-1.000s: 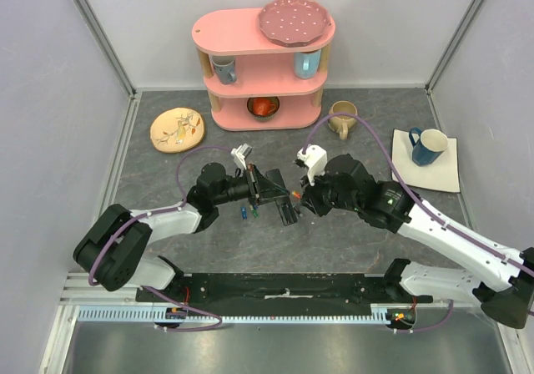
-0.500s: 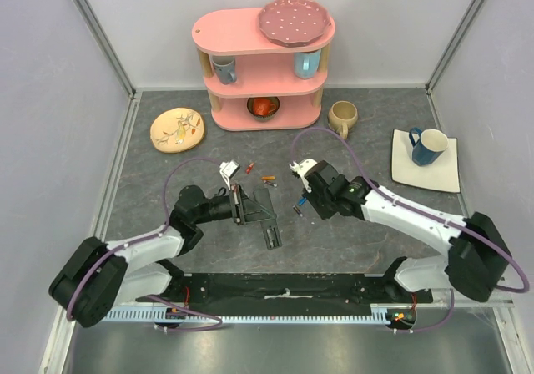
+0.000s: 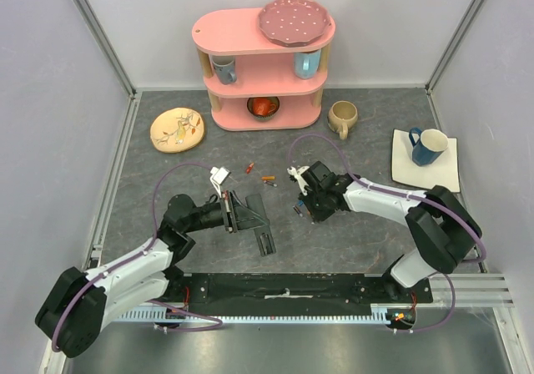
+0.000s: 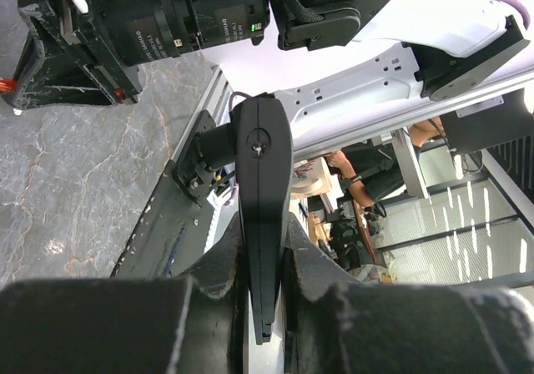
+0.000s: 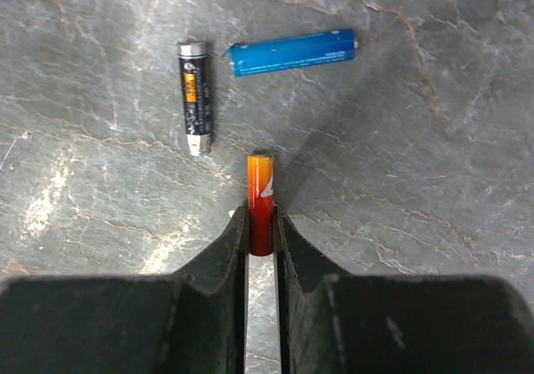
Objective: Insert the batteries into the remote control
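- Where the right gripper [image 5: 260, 224] pinches shut, an orange-red battery [image 5: 260, 200] sits between its fingers. Its long axis runs in line with them and its free end pokes out past the tips. The white mark on it cannot be read.
- Just past that free end a black battery [image 5: 193, 97] lies roughly parallel and a blue battery [image 5: 292, 51] lies crosswise. The print on the black one's orange label is too small to read.
- Left of the orange-red battery and nearer the arm bases, the remote control [image 4: 261, 182] is clamped edge-on in the left gripper [image 4: 263, 265]. Its long axis runs crosswise to the fingers.
- Farther from the orange-red battery, toward the pink shelf [image 3: 263, 65], a red battery [image 3: 249, 168] and an orange battery [image 3: 268, 178] lie loose on the table [image 3: 167, 182].
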